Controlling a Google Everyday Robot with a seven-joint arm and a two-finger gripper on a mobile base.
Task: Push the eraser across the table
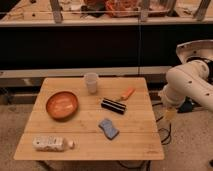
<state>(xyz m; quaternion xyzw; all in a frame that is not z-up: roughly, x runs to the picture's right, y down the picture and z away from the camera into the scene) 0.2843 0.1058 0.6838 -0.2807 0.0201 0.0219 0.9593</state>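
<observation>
On bench (136, 141) centre: eraser (113, 105), orange stick (127, 93) just beside, sponge (108, 128) near. Off its right edge: end effector (170, 114), spread wide, empty. Risk: your push may sweep the neighbours along.

On the square light wooden table (135, 142), the small black rectangular eraser (113, 106) lies near centre, the thin orange stick (127, 93) just behind-right. The pale plastic cup (91, 82) stands behind-left, the round orange bowl (62, 105) left, the blue-grey sponge pad (108, 128) in front. The gripper (170, 114) hangs beyond the right edge.

A dark counter front (70, 47) stands behind speckled floor (187, 147).
</observation>
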